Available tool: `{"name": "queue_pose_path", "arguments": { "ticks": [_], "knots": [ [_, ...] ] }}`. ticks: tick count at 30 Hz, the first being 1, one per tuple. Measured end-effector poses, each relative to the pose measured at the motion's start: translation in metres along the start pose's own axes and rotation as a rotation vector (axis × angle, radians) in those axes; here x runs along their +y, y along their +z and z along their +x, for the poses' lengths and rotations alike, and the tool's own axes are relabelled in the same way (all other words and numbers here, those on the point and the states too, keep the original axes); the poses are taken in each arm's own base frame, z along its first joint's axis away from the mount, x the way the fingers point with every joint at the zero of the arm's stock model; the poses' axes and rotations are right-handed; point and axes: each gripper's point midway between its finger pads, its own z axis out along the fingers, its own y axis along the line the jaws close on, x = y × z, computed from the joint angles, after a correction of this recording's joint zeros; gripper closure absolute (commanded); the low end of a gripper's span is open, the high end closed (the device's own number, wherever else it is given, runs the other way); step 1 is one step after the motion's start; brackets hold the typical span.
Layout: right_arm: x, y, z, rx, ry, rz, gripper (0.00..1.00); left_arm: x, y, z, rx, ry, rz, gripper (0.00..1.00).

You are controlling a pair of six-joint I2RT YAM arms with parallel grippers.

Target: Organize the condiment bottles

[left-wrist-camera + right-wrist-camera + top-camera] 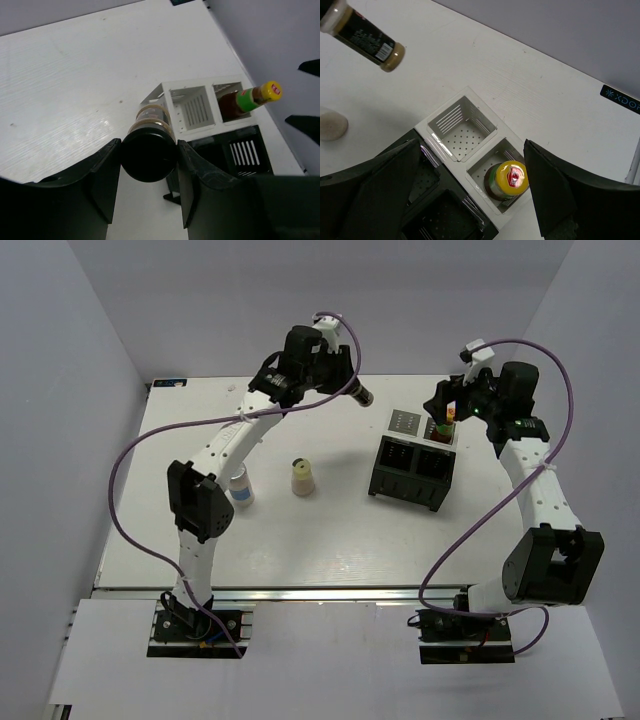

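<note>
My left gripper (pixel 335 385) is shut on a dark black-lidded jar (pixel 358 393) and holds it in the air, left of the rack; in the left wrist view the jar (pixel 149 150) fills the gap between my fingers (pixel 107 175). The red sauce bottle (pixel 510 179) with the yellow cap stands in the right white compartment. My right gripper (pixel 470 150) is open above it, jaws wide apart and not touching. The cream bottle (pixel 302 478) and the blue-labelled white bottle (pixel 240 487) stand on the table. A second dark jar is not in view.
The rack has a white pair of compartments (pixel 405 423) at the back and a black pair (pixel 412 472) in front. The left white compartment (pixel 461 130) holds nothing. The left arm's forearm passes just above the blue-labelled bottle.
</note>
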Motion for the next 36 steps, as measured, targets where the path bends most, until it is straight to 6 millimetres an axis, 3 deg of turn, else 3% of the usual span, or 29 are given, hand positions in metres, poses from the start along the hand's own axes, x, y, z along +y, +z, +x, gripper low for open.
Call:
{"name": "queue_pose_path", "arguments": {
  "ticks": [8,13,24,36],
  "knots": [
    [0.006,-0.006,0.007,0.001,0.007,-0.002,0.12,-0.022,0.053,0.011,-0.023,-0.073,0.143,1.0],
    [0.01,-0.012,0.009,-0.007,0.002,0.003,0.12,-0.04,0.07,0.023,-0.022,-0.089,0.197,1.0],
    [0.013,-0.014,0.018,-0.004,0.009,0.006,0.12,-0.087,0.069,0.022,-0.051,-0.073,0.291,1.0],
    [0.015,-0.017,0.021,-0.007,0.016,0.014,0.11,-0.089,0.085,0.045,-0.018,-0.044,0.266,1.0]
  ]
}}
